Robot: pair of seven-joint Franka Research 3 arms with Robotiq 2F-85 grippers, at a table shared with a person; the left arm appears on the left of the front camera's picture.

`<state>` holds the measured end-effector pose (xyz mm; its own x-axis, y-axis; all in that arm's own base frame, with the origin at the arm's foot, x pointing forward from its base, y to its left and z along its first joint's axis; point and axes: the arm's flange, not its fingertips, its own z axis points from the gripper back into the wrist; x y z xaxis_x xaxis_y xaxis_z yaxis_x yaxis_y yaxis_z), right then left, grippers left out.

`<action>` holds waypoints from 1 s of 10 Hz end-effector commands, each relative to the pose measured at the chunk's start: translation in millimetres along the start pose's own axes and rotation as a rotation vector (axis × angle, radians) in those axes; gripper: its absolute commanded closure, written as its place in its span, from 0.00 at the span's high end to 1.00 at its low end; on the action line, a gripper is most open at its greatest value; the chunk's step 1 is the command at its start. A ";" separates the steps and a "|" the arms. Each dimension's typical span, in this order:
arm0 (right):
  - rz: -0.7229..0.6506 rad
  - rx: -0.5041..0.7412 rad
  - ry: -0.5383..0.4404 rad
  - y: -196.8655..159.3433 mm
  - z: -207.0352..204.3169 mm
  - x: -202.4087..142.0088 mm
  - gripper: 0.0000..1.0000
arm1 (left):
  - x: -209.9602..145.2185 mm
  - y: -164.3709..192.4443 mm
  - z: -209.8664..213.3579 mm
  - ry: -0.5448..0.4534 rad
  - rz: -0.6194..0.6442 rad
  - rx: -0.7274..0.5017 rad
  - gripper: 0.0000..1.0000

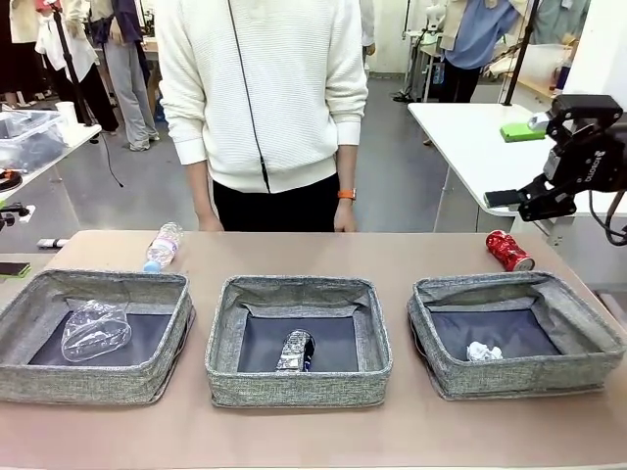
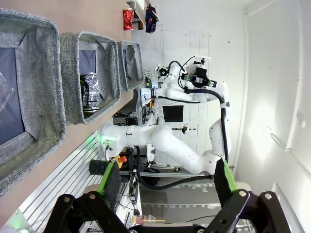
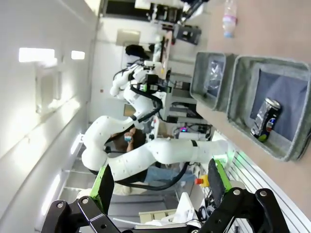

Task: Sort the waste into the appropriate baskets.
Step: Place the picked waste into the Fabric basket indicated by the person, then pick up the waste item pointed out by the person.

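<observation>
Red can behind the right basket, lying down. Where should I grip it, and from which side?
Take the red can across the middle of its body, coming down from above with the open right end effector. It lies on its side on the table just behind the right basket, so its round flanks look free. Turn the fingers crosswise to its slanted long axis.

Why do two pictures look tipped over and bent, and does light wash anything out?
Front view: even soft light, sharp; the crushed clear plastic bottle glints in the left grey woven fabric basket. Left wrist view: rolled sideways, wide-angle stretch near the open left gripper, white wall glaring. Right wrist view: rolled too, light panels burnt white, up-left of the open right gripper.
</observation>
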<state>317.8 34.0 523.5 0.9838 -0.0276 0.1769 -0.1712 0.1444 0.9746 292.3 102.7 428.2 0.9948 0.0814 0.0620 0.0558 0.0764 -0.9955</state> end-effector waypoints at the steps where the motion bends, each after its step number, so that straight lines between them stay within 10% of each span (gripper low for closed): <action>1: -0.012 0.022 -0.016 0.1 -2.5 -0.2 1.00 | -1.9 -2.5 0.8 -0.001 -0.001 0.000 1.00; 10: -0.012 0.022 -0.016 0.1 -2.5 -0.2 1.00 | -1.9 -2.5 0.8 -0.001 -0.001 0.000 1.00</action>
<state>318.8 34.0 521.8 0.9848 -0.0276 0.1718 -0.1661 0.1450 0.9754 292.3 102.7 428.2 0.9948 0.0814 0.0620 0.0558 0.0764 -0.9955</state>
